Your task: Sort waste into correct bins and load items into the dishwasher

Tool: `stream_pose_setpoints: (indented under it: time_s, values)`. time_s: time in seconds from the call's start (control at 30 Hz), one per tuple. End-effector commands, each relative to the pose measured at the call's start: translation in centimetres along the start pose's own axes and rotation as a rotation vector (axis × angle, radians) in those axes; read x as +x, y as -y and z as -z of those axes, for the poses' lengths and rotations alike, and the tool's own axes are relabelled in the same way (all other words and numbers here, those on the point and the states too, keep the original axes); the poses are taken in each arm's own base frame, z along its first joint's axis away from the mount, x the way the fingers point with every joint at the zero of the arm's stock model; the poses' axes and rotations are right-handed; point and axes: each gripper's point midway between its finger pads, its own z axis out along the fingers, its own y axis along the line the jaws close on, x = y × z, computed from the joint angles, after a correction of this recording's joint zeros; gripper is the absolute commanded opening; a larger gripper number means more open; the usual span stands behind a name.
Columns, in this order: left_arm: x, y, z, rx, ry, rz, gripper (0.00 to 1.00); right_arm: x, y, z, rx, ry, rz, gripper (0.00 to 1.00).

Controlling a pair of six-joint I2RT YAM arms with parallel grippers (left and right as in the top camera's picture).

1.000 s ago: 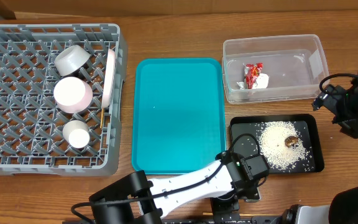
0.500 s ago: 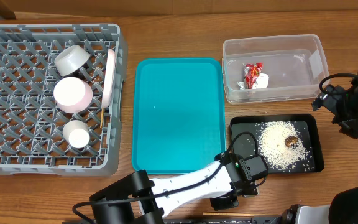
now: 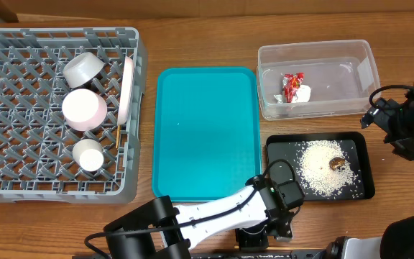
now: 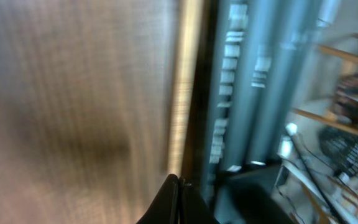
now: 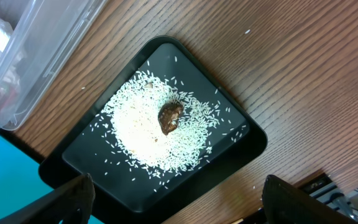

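Hanging over the near edge of the table [image 3: 200, 36], the left gripper [image 3: 263, 236], its fingers shut, sits nearest a pale strip [image 4: 180, 112], possibly chopsticks, running along that edge.

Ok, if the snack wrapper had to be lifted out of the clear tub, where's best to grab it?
Probably pinch the red crumpled part of the wrapper, coming straight down from above. It lies on the floor of the clear tub, whose tall walls on every side would block a sideways approach. The bunched-up folds should also give the fingers something to close on.
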Motion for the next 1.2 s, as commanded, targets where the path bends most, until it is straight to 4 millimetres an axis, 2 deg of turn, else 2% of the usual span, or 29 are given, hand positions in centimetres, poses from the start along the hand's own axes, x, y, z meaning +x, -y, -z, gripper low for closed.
stream_pose_setpoints:
  time_s: [0.0,0.43,0.53,0.77,0.93,1.17]
  values:
    - [-0.3,2.7,-0.4,0.177,0.040,-0.122,0.04,-0.4,-0.3,1.3,-0.027,0.044,-0.003,0.88]
    - [0.2,2.6,-0.9,0.178,0.035,-0.187,0.04,-0.3,-0.3,1.3,-0.027,0.042,-0.003,0.88]
    - [1.0,2.1,-1.9,0.193,0.040,-0.164,0.04,-0.3,-0.3,1.3,-0.025,0.040,-0.003,0.88]
    - [1.4,1.0,-2.5,0.191,0.060,-0.133,0.04,-0.2,-0.4,1.3,-0.032,0.037,-0.003,0.88]
    - [1.9,2.1,-3.0,0.259,0.066,-0.122,0.04,-0.2,-0.4,1.3,-0.033,0.038,-0.003,0.88]
    - [2.2,1.9,-3.7,0.252,0.066,-0.123,0.04,-0.2,-0.4,1.3,-0.032,0.038,-0.003,0.88]
